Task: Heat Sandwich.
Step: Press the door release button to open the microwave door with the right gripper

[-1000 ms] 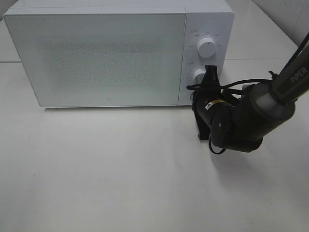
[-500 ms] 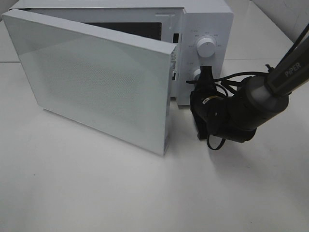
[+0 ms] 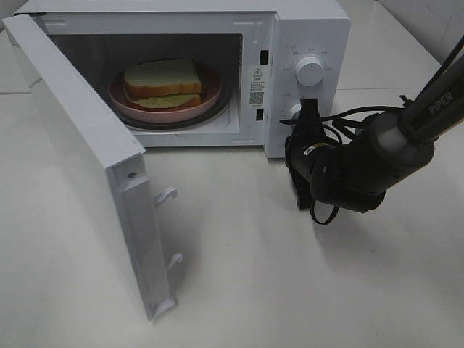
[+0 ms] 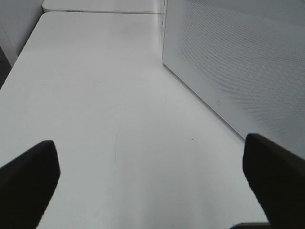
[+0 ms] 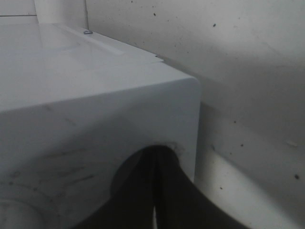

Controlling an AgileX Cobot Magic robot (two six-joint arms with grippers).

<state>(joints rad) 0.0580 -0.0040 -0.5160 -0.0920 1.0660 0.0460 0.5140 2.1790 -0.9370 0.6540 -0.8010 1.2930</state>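
A: Quick, the black right gripper (image 3: 312,110), what state?

B: Fingers pinched together, nothing btwn them. Tips sit right at the small white lower knob (image 3: 294,111) on the control panel of the white box-shaped microwave oven (image 3: 319,29). Touching or not, can't tell.

A: And the sandwich?

B: The white-bread sandwich w/ tan crust and yellow-green filling (image 3: 162,83) lies flat on a round pink plate (image 3: 116,96) inside the oven cavity. From the right gripper it's off to the left, further back and well apart. The plate rests on a dark round turntable (image 3: 181,123).

A: Door?

B: The white hinged door (image 3: 80,145) stands wide open, on the far side of the cavity from that gripper. Two white latch hooks (image 3: 167,194) stick out of its free edge.

A: Other knob?

B: The larger white upper knob (image 3: 309,70) is higher on the same panel, near the tips but apart from them.

A: Left gripper (image 4: 152,179)?

B: Not in the overhead view. Per its wrist cam the dark fingertips (image 4: 28,181) are spread wide w/ nothing held. The white tabletop (image 4: 95,95) lies under and ahead of it. The door's dotted outer face stands ahead, apart from the fingertips.
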